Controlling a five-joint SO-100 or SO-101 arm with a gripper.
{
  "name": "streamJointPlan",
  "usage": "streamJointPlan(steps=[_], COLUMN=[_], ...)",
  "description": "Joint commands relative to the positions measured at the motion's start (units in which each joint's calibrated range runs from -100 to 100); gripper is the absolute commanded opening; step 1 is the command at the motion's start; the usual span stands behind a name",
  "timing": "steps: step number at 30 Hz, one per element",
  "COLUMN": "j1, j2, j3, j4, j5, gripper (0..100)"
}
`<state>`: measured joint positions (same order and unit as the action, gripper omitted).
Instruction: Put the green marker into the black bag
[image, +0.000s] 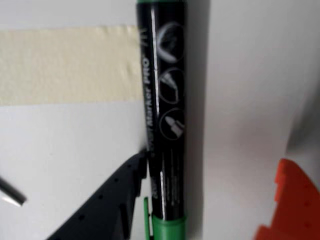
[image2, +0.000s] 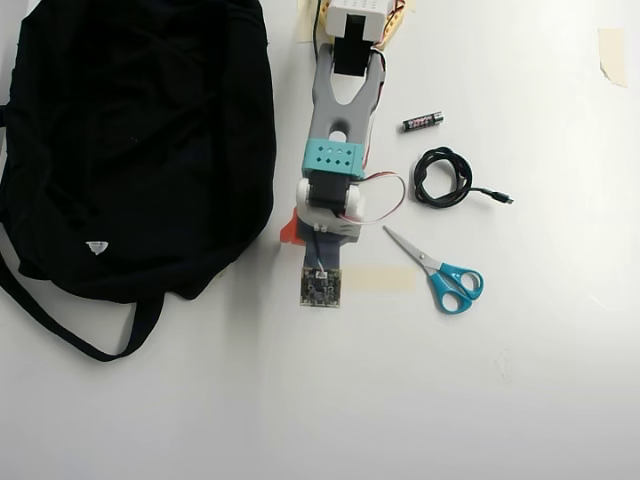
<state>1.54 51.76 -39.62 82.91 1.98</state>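
I'm at the grasp step. In the wrist view the end effector (image: 200, 200) is spread around the green marker (image: 167, 115) on the tabletop (image: 250, 75): dark finger (image: 107, 200) touching its left side, orange finger (image: 290, 205) apart. Next: close, lift, swing to the black bag (image2: 130, 140), left in overhead view.
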Motion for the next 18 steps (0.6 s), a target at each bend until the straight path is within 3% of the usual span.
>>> streamJointPlan(steps=[1, 18], j1=[0.1, -2.2], j2=[-0.1, -0.1], j3=[-1.6, -1.6], j4=[-0.6, -0.7], j5=[-0.1, -0.1], gripper=[33, 30])
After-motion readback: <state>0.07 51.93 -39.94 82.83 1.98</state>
